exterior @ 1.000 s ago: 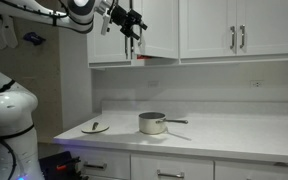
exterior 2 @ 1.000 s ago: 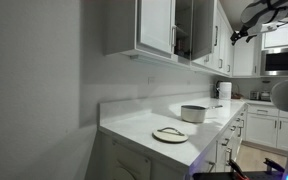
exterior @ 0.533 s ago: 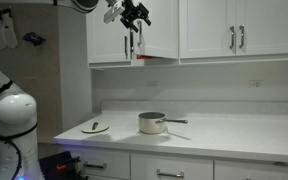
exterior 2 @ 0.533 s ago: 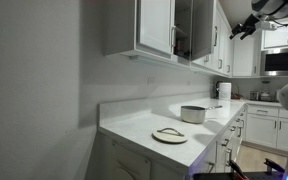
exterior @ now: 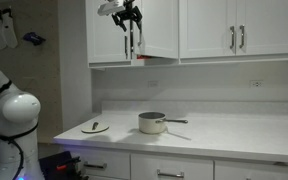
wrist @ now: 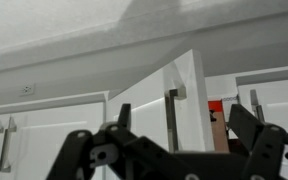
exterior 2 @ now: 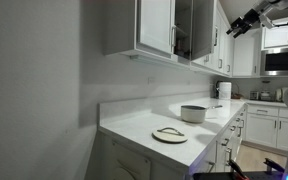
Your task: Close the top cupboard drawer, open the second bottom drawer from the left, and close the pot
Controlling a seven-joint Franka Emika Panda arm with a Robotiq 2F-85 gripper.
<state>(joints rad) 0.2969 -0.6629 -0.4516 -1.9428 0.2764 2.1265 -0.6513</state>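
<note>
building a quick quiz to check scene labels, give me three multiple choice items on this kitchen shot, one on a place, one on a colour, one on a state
1. Where is the pot's lid?
A) on the pot B) on the counter beside the pot C) inside a drawer
2. The cupboard doors are:
A) white B) brown C) black
3. The top cupboard door by the gripper is:
A) fully shut B) removed C) ajar

Key: B, the lid lies flat on the counter apart from the pot; A, every door front is white; C, the wrist view shows it swung out from the frame.
</note>
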